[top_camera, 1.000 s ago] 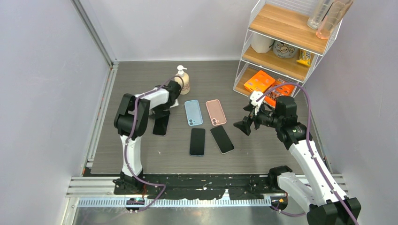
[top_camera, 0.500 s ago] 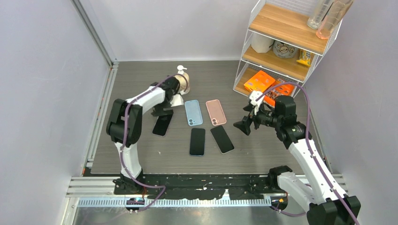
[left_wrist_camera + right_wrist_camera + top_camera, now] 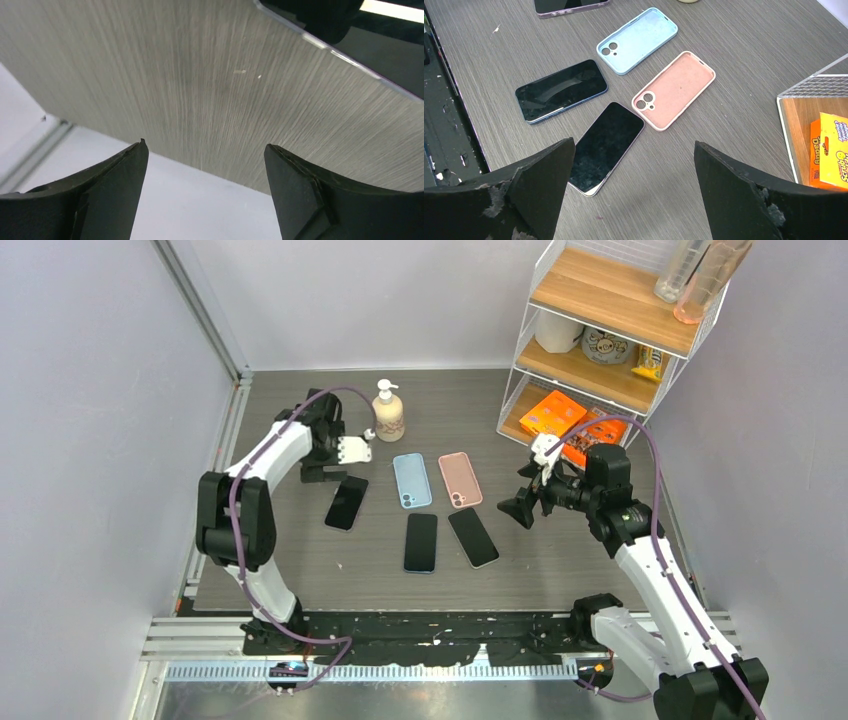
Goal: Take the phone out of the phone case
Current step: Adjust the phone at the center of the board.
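Table [image 3: 480,400] holding phones and two empty cases, blue case [image 3: 411,480] and pink case [image 3: 459,478].

Left gripper [image 3: 205,150] hanging wide open, gripping nothing, near leftmost phone [image 3: 346,503].

Right gripper [image 3: 634,145] hovering wide open, empty.

Risk: flat glossy phone skidding away under closing fingers.

Leftmost phone lying face-up, showing dark screen and lilac rim; cannot tell whether it is cased.

In the left wrist view, the leftmost phone [image 3: 385,50] is cut off by the top and right edges, and whether a case is fitted cannot be told. In the right wrist view it is clipped by the top edge, and the orange box [image 3: 831,150] by the right edge. Overhead, the bottles [image 3: 700,270] are cropped at the top.
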Controlling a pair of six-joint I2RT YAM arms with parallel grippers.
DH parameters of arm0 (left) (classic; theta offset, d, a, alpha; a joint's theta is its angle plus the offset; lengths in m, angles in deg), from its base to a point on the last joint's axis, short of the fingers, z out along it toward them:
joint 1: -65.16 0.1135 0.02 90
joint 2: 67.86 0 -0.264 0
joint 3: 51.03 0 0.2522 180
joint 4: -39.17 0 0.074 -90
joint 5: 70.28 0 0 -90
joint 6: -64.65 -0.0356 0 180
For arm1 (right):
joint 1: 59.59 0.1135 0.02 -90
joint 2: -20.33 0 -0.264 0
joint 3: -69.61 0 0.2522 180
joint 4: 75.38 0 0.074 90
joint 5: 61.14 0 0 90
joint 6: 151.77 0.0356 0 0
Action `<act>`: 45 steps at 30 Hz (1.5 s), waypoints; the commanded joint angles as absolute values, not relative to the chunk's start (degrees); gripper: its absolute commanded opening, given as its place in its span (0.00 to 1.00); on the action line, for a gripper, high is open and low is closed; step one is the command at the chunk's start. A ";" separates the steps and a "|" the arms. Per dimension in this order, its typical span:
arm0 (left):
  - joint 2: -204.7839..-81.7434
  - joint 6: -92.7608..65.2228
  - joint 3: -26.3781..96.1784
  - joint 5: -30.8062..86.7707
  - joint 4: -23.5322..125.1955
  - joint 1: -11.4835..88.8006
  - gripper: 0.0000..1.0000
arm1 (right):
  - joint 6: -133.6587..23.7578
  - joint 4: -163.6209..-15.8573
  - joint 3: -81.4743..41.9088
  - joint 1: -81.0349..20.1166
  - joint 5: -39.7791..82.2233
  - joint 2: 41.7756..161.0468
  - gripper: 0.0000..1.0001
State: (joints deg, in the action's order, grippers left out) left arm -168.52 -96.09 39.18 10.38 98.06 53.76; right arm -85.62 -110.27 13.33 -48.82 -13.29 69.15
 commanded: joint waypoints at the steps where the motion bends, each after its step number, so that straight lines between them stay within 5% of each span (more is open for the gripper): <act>1: -170.90 -108.21 41.27 18.61 101.43 54.61 0.96 | -85.78 -109.01 12.78 -48.86 -13.53 69.65 0.95; 26: -173.02 -151.52 33.49 28.54 97.33 54.53 0.98 | -86.85 -109.30 12.82 -48.86 -12.19 71.30 0.95; 45: -173.38 -161.90 35.18 26.18 104.93 51.98 0.99 | -87.12 -109.27 12.70 -48.86 -11.96 72.51 0.95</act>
State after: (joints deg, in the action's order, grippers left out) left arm -173.39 -142.64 32.97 25.72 101.34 52.60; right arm -86.50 -110.64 13.33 -48.82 -12.13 72.23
